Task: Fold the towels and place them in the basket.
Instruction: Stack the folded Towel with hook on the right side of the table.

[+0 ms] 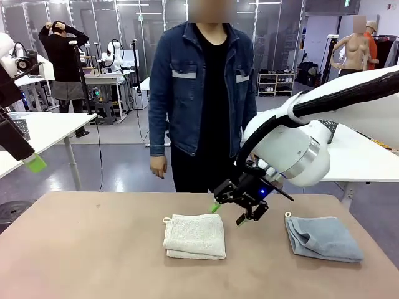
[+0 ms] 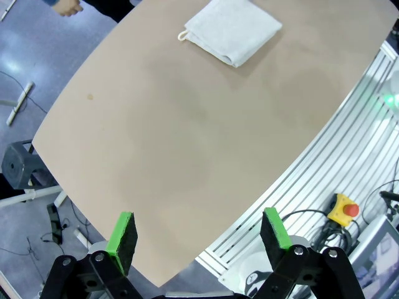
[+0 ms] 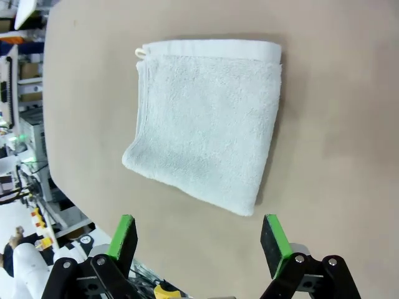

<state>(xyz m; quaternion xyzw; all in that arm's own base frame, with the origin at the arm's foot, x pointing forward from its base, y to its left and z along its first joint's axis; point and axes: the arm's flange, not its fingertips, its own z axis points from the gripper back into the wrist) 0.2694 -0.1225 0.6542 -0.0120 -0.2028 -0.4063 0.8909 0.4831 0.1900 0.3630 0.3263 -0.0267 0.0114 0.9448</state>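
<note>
Front view: I find both towels, cream and blue-grey, folded on the counter, unbasketed; right tool spread, empty.

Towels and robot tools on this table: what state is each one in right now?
Cream-white towel: folded, lying flat on the table, untouched.
Blue-grey towel: folded, lying on the table, untouched.
Right tool: open, hovering above the table beside the cream-white towel, holding nothing.
Left tool: open, raised off the table's edge, holding nothing.
</note>
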